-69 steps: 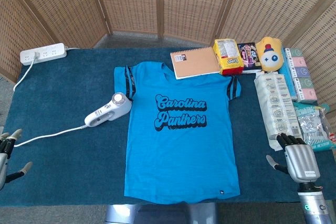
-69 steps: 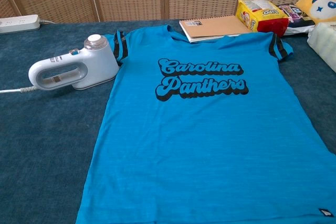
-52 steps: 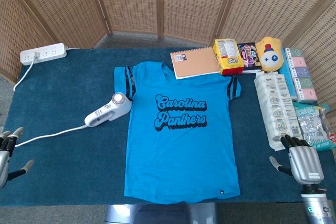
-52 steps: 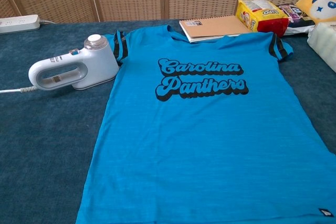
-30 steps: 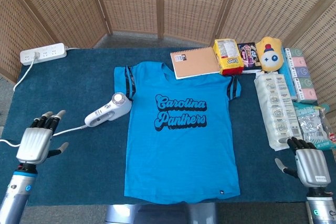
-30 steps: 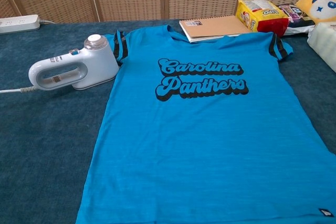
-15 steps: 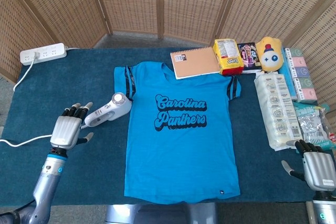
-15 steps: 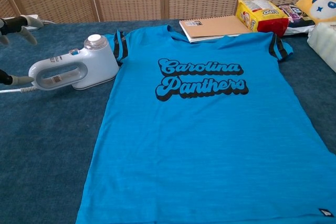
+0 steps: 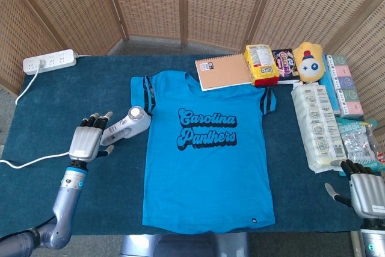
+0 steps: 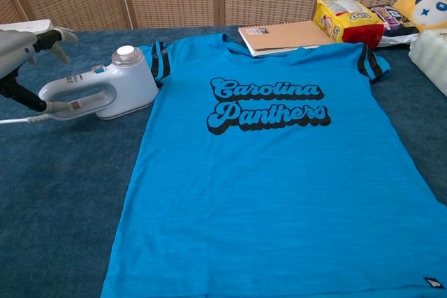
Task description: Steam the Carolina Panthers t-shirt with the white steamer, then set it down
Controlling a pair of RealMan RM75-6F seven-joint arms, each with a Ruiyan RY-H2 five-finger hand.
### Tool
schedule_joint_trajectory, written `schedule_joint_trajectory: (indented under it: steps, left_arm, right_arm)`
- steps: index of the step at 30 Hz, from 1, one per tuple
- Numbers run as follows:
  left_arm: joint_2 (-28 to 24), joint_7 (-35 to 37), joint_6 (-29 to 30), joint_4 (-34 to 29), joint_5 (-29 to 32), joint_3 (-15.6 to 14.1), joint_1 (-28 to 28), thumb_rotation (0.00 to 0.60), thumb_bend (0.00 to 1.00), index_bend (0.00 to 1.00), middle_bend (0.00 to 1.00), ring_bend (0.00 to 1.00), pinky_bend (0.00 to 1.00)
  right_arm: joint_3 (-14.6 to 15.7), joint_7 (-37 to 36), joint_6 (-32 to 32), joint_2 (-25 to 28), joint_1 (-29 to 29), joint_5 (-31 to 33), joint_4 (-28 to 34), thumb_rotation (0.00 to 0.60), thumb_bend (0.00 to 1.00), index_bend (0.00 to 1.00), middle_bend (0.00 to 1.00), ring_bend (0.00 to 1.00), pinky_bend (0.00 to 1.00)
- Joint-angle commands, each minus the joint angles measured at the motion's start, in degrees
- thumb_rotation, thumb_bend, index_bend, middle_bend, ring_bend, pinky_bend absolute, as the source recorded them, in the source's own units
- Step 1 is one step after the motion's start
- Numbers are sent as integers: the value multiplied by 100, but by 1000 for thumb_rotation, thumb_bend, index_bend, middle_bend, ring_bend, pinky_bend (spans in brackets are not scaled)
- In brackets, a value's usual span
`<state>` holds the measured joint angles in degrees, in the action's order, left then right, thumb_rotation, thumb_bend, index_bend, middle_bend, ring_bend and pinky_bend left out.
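A bright blue t-shirt (image 9: 207,148) (image 10: 272,172) printed "Carolina Panthers" lies flat in the middle of the blue table. The white steamer (image 9: 126,126) (image 10: 98,92) rests upright on its base just off the shirt's left sleeve, its cord trailing left. My left hand (image 9: 88,140) (image 10: 21,54) hovers over the rear end of the steamer's handle, fingers spread, holding nothing. My right hand (image 9: 367,191) sits at the table's front right corner, fingers apart and empty; the chest view does not show it.
A white power strip (image 9: 49,61) lies at the far left. A spiral notebook (image 9: 224,71), a yellow snack bag (image 9: 260,64), a yellow plush toy (image 9: 308,62) and several packets (image 9: 319,126) line the back and right side.
My left hand has come down from above the table's front left edge and travelled right and forward to the steamer's handle end. My right hand has moved mostly to the right.
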<state>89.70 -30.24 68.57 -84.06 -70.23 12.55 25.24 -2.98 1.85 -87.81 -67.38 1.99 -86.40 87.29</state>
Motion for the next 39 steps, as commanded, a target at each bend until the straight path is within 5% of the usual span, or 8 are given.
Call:
schedule_joint_trajectory:
  steps: [1,13,31,39]
  left_arm:
    - [196,88,-53,291,119,84,129,412,216,71,248,153,255]
    - [625,295,-226,1121,407,239,474,414,220,71,248,153,255]
    - [477,579,-686,2131,906,414,724,418,223,71,249,153,256]
    - [657,843,-852,2180,730,262,876,416,245,71,249,153,265]
  right_arm:
    - [-6,7,-7,15,-15,21,15,523,292,335,368,411,413]
    - [-13,24,-15,50,-83,95,39,524,292,335,368,411,417]
    - [-50,285,11,79,-65,105,256,522,292,335,368,411,417]
    - [-49,279,-13,109,-116,156,259,524,292,335,368,411,418]
